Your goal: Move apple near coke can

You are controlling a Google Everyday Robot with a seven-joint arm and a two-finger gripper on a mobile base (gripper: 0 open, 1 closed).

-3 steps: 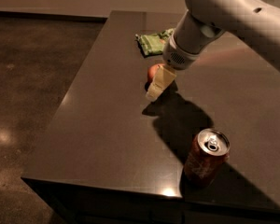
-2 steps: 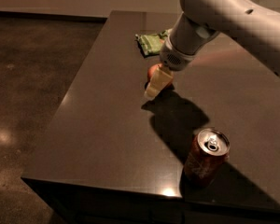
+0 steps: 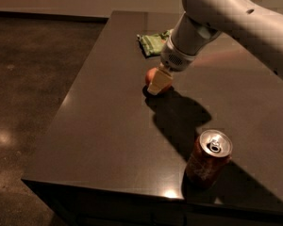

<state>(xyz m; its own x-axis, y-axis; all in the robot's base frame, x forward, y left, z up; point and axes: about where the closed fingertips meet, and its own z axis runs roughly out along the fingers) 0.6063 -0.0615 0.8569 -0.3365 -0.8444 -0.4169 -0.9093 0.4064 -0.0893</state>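
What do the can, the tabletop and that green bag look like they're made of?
The can looks like metal: shiny silver top with a pull tab. The tabletop seems polished stone or laminate, dark and glossy, mirroring lights. The green bag looks like crinkly plastic film. The claw, down at the apple, looks like cream plastic.

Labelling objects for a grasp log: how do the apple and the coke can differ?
The apple is round, the coke can cylindrical with a silver top. The apple sits farther back, partly hidden by the end effector at it; the coke can stands upright in front, nothing touching it. Both are reddish.
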